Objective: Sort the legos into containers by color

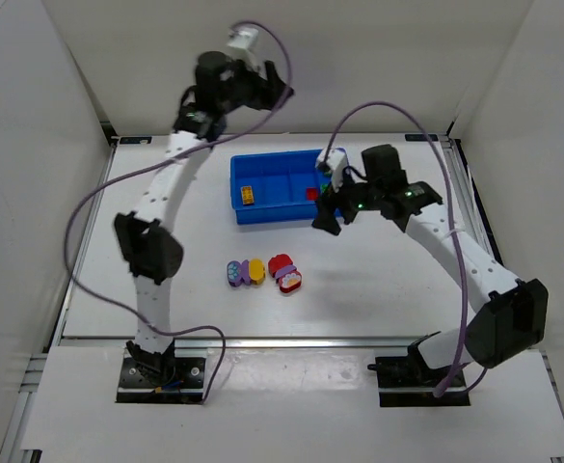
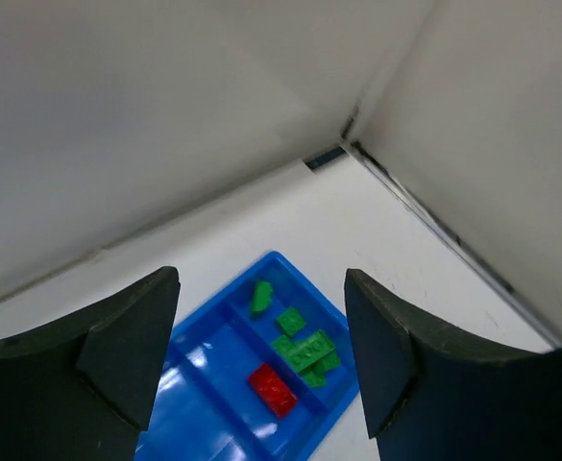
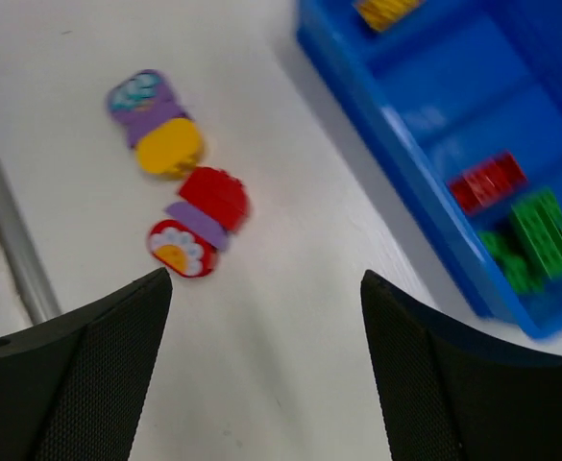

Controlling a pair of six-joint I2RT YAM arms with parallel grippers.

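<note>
The left gripper [image 2: 261,322] is hanging open and empty, raised high beyond the tray's [image 1: 272,214] far edge, and the right gripper [image 3: 261,317] is hovering open and empty by its near right corner. Green legos [image 2: 305,348] and a red lego [image 2: 273,389] are lying at the tray's right end and a yellow lego [image 1: 248,195] in its left compartment. A purple-yellow cluster [image 3: 156,120] and a red-purple cluster [image 3: 199,221] are sitting on the table [image 1: 378,280] in front.

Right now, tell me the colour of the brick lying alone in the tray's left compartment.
Yellow-orange; the brick shows best in the top external view.
</note>
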